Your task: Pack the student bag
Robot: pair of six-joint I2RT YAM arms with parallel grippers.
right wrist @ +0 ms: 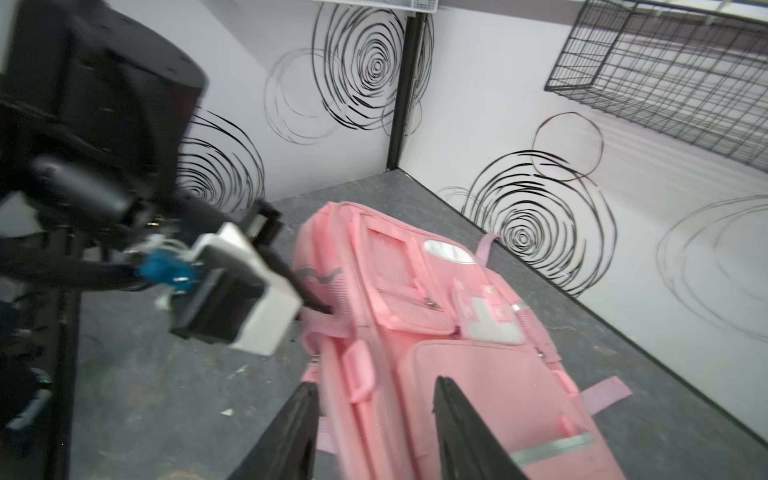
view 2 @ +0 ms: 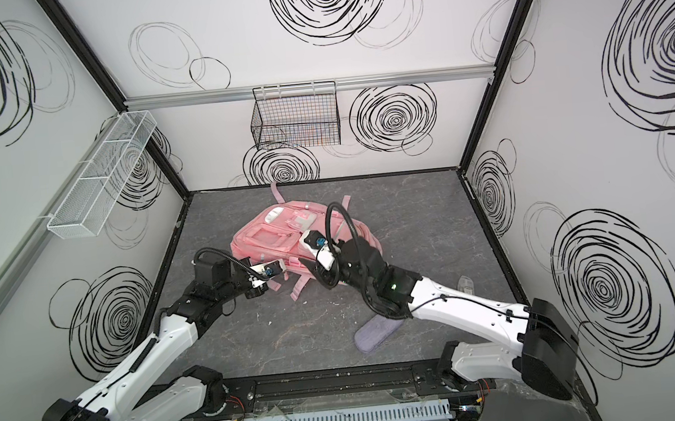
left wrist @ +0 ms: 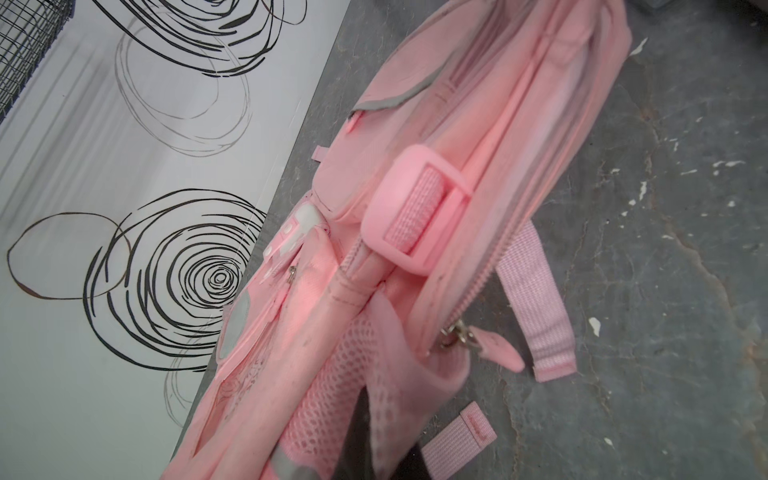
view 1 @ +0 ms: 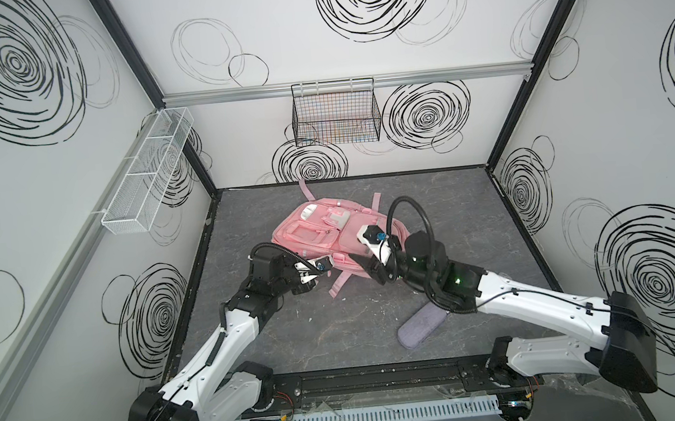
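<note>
The student bag [view 1: 317,232] [view 2: 273,236], a big pink backpack, lies front-up at the middle of the grey floor. My left gripper [view 1: 326,271] [view 2: 279,275] is at its near left corner. In the left wrist view this gripper [left wrist: 365,419] is shut on the bag's [left wrist: 457,166] pink mesh side fabric, close to a zipper pull [left wrist: 457,334]. My right gripper [view 1: 360,260] [view 2: 315,265] hovers at the bag's near edge. In the right wrist view it [right wrist: 374,382] is open, its black fingers [right wrist: 299,424] apart over the bag's [right wrist: 490,374] side seam and holding nothing.
A grey-lilac oblong pouch [view 1: 421,330] [view 2: 375,333] lies on the floor under the right arm. A small clear object [view 2: 465,283] sits near the right wall. A black wire basket [view 1: 336,116] hangs on the back wall, a white mesh basket [view 1: 149,174] on the left wall.
</note>
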